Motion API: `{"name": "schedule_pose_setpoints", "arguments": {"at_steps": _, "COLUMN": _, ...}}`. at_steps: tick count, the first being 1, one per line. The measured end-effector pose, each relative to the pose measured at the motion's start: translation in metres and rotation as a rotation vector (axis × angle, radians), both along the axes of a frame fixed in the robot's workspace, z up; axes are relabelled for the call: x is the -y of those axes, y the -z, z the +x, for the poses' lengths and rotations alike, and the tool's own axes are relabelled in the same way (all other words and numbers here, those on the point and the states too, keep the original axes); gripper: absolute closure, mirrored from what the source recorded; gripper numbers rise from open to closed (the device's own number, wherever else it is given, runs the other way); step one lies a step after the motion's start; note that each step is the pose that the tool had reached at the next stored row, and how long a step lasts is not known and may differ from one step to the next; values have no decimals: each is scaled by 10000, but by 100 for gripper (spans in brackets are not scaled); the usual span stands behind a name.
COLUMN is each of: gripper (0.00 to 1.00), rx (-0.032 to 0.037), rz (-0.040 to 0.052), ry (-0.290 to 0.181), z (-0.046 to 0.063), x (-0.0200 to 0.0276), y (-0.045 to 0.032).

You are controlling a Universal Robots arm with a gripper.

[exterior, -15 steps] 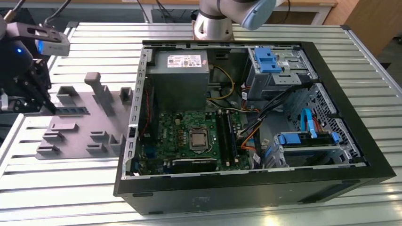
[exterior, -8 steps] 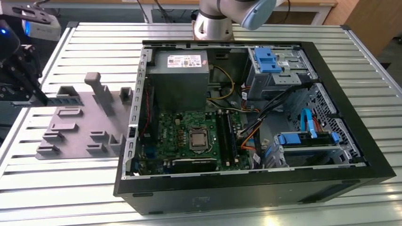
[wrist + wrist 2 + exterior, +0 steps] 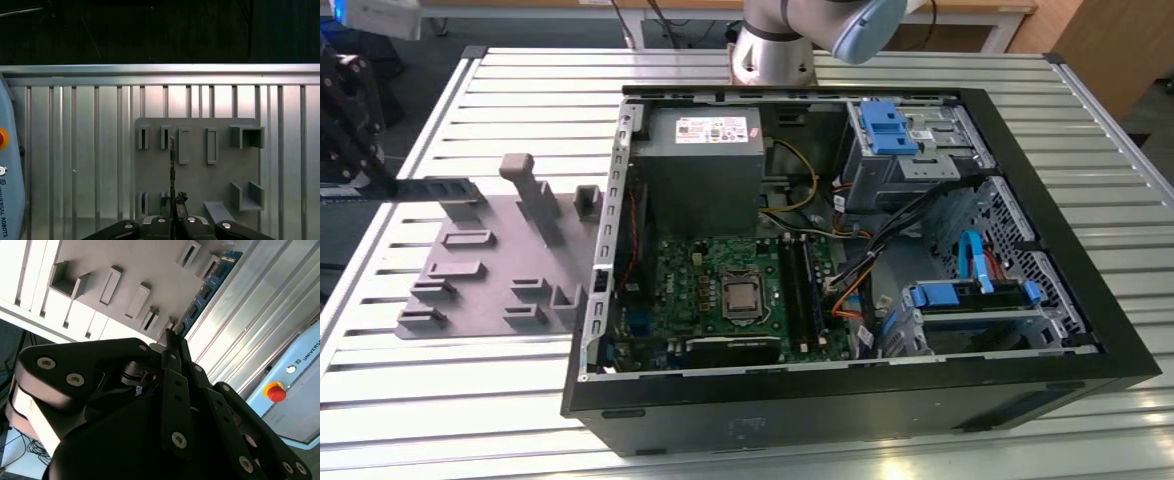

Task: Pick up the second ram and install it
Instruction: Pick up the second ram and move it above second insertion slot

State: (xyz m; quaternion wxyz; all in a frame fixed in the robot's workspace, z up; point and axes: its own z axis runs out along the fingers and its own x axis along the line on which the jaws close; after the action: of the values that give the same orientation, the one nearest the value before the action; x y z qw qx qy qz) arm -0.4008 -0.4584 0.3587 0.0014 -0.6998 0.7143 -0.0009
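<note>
1. Exterior view: one computer case (image 3: 854,400) holding one motherboard (image 3: 700,265) stood beside one grey tray (image 3: 480,270), which lay toward the table (image 3: 520,90) edge at the exterior view's left.
2. Second wrist view: the gripper (image 3: 170,340) pinched the second ram (image 3: 210,282), one stick, above the tray; pick-up seemed done.
3. First wrist view: the ram hung edge-on; installing would likely need it squared to a slot.

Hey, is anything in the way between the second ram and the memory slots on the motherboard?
The pincer holds the second ram at the grey tray. The case's metal wall stands between tray and motherboard. Nothing visible covers the slots; cables run beside them.
</note>
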Motion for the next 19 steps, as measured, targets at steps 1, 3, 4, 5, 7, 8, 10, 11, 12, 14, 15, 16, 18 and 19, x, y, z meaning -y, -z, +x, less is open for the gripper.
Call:
{"name": "schedule_pose_setpoints", "arguments": {"at_steps": 1, "gripper": 86, "rx": 0, "rz": 0, "ry": 0, "z": 0, "x": 0, "y": -45}}
{"name": "schedule_pose_setpoints", "arguments": {"at_steps": 3, "gripper": 86, "rx": -1, "rz": -1, "ry": -1, "z": 0, "x": 0, "y": -139}}
{"name": "schedule_pose_setpoints", "arguments": {"at_steps": 4, "gripper": 86, "rx": 1, "rz": 0, "ry": -1, "z": -1, "x": 0, "y": -182}}
{"name": "schedule_pose_setpoints", "arguments": {"at_steps": 5, "gripper": 86, "rx": 0, "rz": 0, "ry": 0, "z": -1, "x": 0, "y": -229}}
{"name": "schedule_pose_setpoints", "arguments": {"at_steps": 7, "gripper": 86, "rx": -1, "rz": 0, "ry": 0, "z": -1, "x": 0, "y": -316}}
{"name": "schedule_pose_setpoints", "arguments": {"at_steps": 8, "gripper": 86, "rx": -1, "rz": -1, "ry": 0, "z": -2, "x": 0, "y": -337}}
{"name": "schedule_pose_setpoints", "arguments": {"at_steps": 10, "gripper": 86, "rx": 1, "rz": 1, "ry": 0, "z": -2, "x": 0, "y": -335}}
{"name": "schedule_pose_setpoints", "arguments": {"at_steps": 11, "gripper": 86, "rx": 0, "rz": 0, "ry": 0, "z": -2, "x": 0, "y": -336}}
{"name": "schedule_pose_setpoints", "arguments": {"at_steps": 12, "gripper": 86, "rx": 1, "rz": 0, "ry": 0, "z": -2, "x": 0, "y": -336}}
{"name": "schedule_pose_setpoints", "arguments": {"at_steps": 14, "gripper": 86, "rx": 0, "rz": 0, "ry": -1, "z": -2, "x": 0, "y": -337}}
{"name": "schedule_pose_setpoints", "arguments": {"at_steps": 15, "gripper": 86, "rx": 0, "rz": 0, "ry": -1, "z": 8, "x": 0, "y": -336}}
{"name": "schedule_pose_setpoints", "arguments": {"at_steps": 16, "gripper": 86, "rx": -1, "rz": -1, "ry": 1, "z": 31, "x": -1, "y": -337}}
{"name": "schedule_pose_setpoints", "arguments": {"at_steps": 18, "gripper": 86, "rx": -1, "rz": -1, "ry": 0, "z": 114, "x": 0, "y": -337}}
{"name": "schedule_pose_setpoints", "arguments": {"at_steps": 19, "gripper": 86, "rx": 0, "rz": 0, "ry": 0, "z": 159, "x": 0, "y": -336}}
